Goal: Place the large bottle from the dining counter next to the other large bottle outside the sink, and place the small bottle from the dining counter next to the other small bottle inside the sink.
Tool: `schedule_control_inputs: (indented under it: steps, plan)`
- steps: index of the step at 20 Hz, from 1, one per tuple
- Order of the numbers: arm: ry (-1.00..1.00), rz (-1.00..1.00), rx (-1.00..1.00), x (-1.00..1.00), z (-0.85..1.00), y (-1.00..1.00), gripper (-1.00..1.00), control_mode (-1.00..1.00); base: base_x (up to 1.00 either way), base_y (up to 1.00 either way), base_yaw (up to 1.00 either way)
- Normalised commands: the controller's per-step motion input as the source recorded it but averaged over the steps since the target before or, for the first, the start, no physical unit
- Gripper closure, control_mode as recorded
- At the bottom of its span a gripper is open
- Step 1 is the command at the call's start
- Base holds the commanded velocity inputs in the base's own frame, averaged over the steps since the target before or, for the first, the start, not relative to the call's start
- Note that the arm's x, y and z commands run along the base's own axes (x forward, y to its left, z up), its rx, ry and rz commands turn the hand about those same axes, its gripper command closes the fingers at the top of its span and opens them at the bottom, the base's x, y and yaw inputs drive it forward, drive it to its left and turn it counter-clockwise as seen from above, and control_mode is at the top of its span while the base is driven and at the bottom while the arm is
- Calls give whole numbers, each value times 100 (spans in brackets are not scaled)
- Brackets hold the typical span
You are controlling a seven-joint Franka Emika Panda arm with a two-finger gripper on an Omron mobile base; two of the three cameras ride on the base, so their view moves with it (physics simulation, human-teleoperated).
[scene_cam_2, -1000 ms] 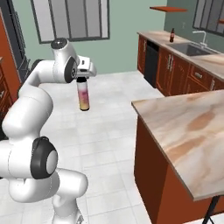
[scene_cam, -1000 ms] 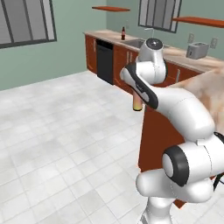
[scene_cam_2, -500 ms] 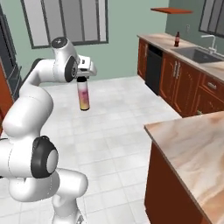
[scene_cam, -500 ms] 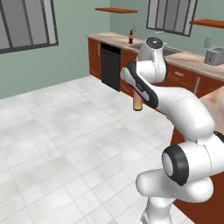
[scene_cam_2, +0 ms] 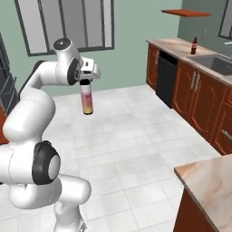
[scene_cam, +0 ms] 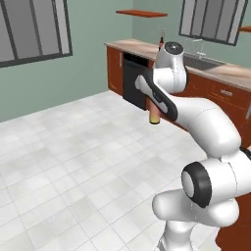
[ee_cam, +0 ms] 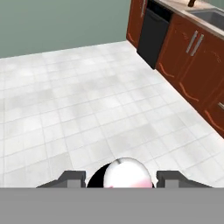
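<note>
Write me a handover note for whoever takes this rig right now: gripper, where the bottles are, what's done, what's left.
Gripper: shut on the large bottle, which hangs upright over the tiled floor, clear of any counter.
Other large bottle: standing on the worktop just beside the sink, outside the basin.
Dining counter: a corner shows at the lower right of the right base view, nothing on that part.
Small bottle: can't place it from these views.
Done: large bottle picked up off the dining counter.
Left: set it down beside the other large bottle outside the sink, then fetch the small bottle and put it in the sink.
</note>
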Motion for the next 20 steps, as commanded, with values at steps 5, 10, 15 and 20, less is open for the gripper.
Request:
schedule_control_inputs:
  steps: [5,10,15,20]
  plan:
    - [0,0,0,0,0,0,100,100,100,14,-5]
    - [0,0,0,0,0,0,100,100,100,7,-5]
    - [0,0,0,0,0,0,100,100,89,0,-8]
    - [0,0,0,0,0,0,100,100,97,-3,-6]
